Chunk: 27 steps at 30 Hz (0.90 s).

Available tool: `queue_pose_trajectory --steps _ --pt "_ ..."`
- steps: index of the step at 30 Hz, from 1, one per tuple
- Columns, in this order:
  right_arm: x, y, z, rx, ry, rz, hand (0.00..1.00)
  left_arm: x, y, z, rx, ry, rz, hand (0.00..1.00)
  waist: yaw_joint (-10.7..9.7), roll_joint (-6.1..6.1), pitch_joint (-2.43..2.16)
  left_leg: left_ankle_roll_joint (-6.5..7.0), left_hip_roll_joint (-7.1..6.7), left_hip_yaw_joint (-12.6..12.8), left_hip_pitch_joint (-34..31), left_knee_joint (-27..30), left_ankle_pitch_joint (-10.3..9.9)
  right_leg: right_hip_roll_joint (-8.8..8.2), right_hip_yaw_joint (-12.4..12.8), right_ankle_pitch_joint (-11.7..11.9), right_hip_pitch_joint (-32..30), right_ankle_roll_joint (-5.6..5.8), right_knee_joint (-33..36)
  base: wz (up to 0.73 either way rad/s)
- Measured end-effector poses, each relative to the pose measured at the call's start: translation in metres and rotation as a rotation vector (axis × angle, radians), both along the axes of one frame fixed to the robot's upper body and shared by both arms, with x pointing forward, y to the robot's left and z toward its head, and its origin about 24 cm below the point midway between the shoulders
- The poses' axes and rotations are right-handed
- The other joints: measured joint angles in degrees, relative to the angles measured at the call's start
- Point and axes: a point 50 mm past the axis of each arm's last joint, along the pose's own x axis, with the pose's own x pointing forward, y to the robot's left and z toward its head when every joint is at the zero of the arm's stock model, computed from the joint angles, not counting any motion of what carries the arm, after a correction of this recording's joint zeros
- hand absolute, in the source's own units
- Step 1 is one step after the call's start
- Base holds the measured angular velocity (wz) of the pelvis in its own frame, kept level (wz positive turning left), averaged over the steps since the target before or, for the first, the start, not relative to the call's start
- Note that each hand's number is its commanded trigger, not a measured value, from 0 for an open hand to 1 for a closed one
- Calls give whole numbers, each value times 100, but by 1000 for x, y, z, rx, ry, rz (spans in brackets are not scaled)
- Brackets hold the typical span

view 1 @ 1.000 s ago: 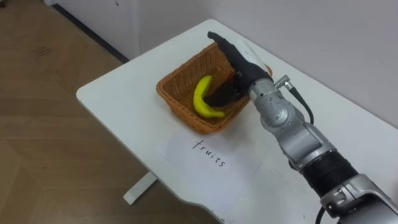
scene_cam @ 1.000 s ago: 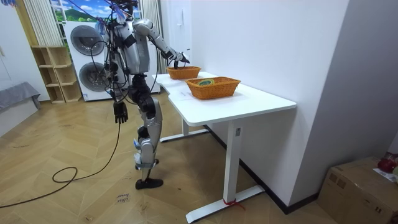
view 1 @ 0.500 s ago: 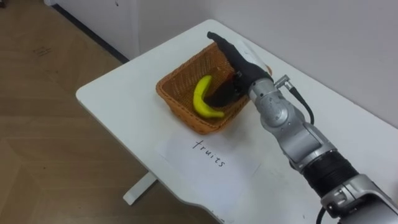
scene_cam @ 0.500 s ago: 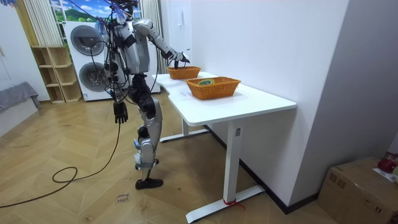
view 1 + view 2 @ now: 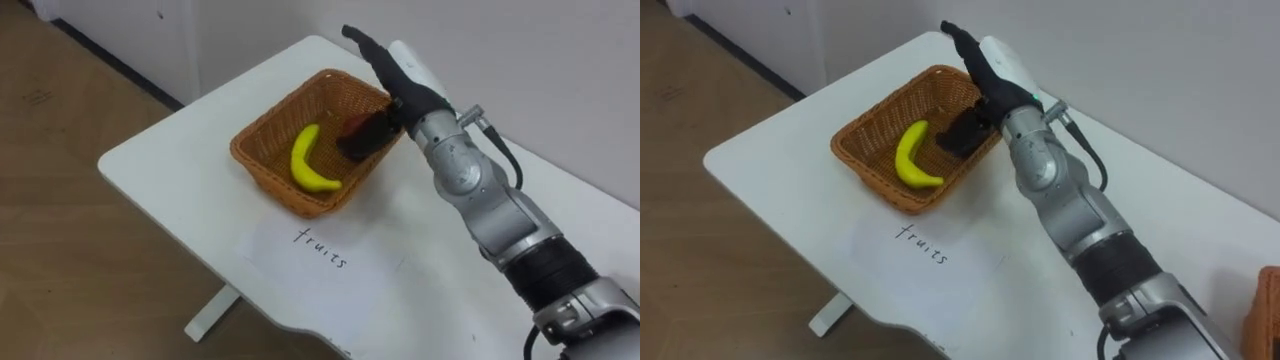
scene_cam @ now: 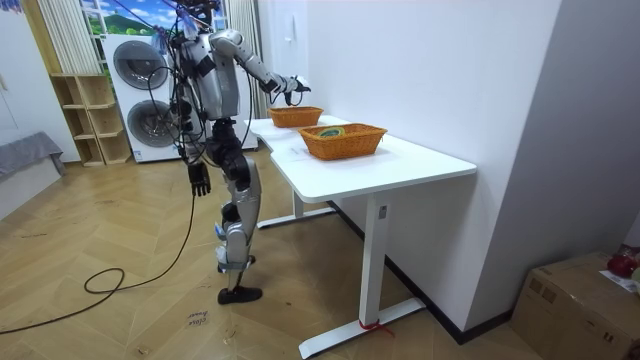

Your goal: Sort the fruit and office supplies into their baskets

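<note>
A wicker basket stands near the white table's far left corner, with a yellow banana lying in it. My right hand hovers over the basket's far right rim, fingers straight and open, its dark thumb pointing down into the basket. A small dark red thing shows beside the thumb, mostly hidden by it. A paper label with handwriting lies in front of the basket. In the room view I stand at the table's end, and my left hand hangs relaxed at my side.
A second wicker basket with several things in it stands further along the table; its corner shows at the right edge. The wall runs close behind the table. Shelves and washing machines stand behind me.
My right hand has lifted from inside the basket to above its far rim. The eye view has shifted, so the basket sits further left. The banana lies as before.
</note>
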Motion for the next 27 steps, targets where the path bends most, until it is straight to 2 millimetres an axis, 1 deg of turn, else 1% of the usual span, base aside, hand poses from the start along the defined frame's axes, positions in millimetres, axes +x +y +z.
queue_pose_trajectory --steps 1,2,4,6,7,9,10,13,15,16,17,18,19,20,21,25,27 --pt "0 -1 1 3 -5 -8 0 0 0 0 0 -1 0 0 -22 9 -3 0 -1 1 -4 6 0 0 0 0 -1 0 1 0" --pt "1 -3 2 9 -11 -18 0 0 0 0 0 0 -1 0 -84 30 -15 0 -1 6 -8 15 0 -1 2 0 -2 0 6 -4" --pt "2 -6 4 17 -16 -32 0 1 0 0 1 -1 -1 0 -138 57 -31 0 0 32 -3 24 0 -2 8 1 -1 -1 9 -4" --pt "3 -11 6 23 -25 -52 0 0 0 0 0 1 1 0 -266 82 -54 0 -3 39 9 55 0 -5 27 1 17 -2 23 0" --pt "3 -13 7 21 -30 -59 0 0 0 0 0 1 1 0 -280 88 -57 0 -3 43 11 61 0 -5 38 1 21 -2 26 0" --pt "5 -20 12 -6 -57 -88 0 5 0 1 2 -18 -2 0 -371 107 -66 0 1 58 13 68 0 -4 66 2 6 -3 31 -2" --pt "5 -23 16 -10 -77 -99 0 5 0 1 2 -24 -3 0 -427 114 -69 1 2 65 14 68 0 -3 115 2 0 -3 31 -7" --pt "3 -29 31 -12 -138 -103 0 7 1 2 5 -32 2 0 -496 143 -81 1 8 114 20 59 0 1 177 5 -2 -8 30 -9" --pt "2 -34 44 1 -192 -114 0 8 3 2 14 -43 11 0 -591 177 -114 3 12 157 68 30 0 -2 190 6 25 -10 32 -7" --pt "1 -35 47 1 -205 -116 0 8 4 2 16 -45 10 0 -620 182 -115 5 13 166 103 14 2 -3 199 7 44 -10 31 -9" --pt "0 -36 50 10 -221 -116 0 8 4 3 17 -48 8 0 -697 197 -106 9 15 192 177 -7 4 -7 241 7 99 -10 29 -15" --pt "0 -37 51 19 -227 -113 0 7 3 2 16 -45 9 0 -729 215 -121 12 25 246 264 -40 5 -6 307 6 126 -10 31 -18" --pt "0 -38 52 20 -230 -113 0 7 3 2 15 -46 9 0 -738 223 -123 13 30 269 288 -43 5 -5 334 6 135 -10 31 -25" --pt "-1 -40 55 20 -240 -116 0 8 3 2 13 -48 8 0 -764 237 -114 17 41 320 342 -64 2 -4 360 7 161 -10 29 -18" --pt "-1 -42 57 27 -252 -123 0 7 3 2 14 -49 8 0 -842 243 -109 22 43 347 363 -82 -1 -3 389 7 191 -10 20 -15" --pt "-1 -51 62 54 -289 -164 0 7 2 2 14 -51 7 0 -1014 260 -103 30 57 449 418 -141 -9 0 494 7 187 -10 29 -15" --pt "-4 -56 68 61 -319 -175 0 6 2 2 14 -50 7 0 -1081 280 -114 36 82 532 410 -145 -18 11 576 11 104 -15 46 -19"
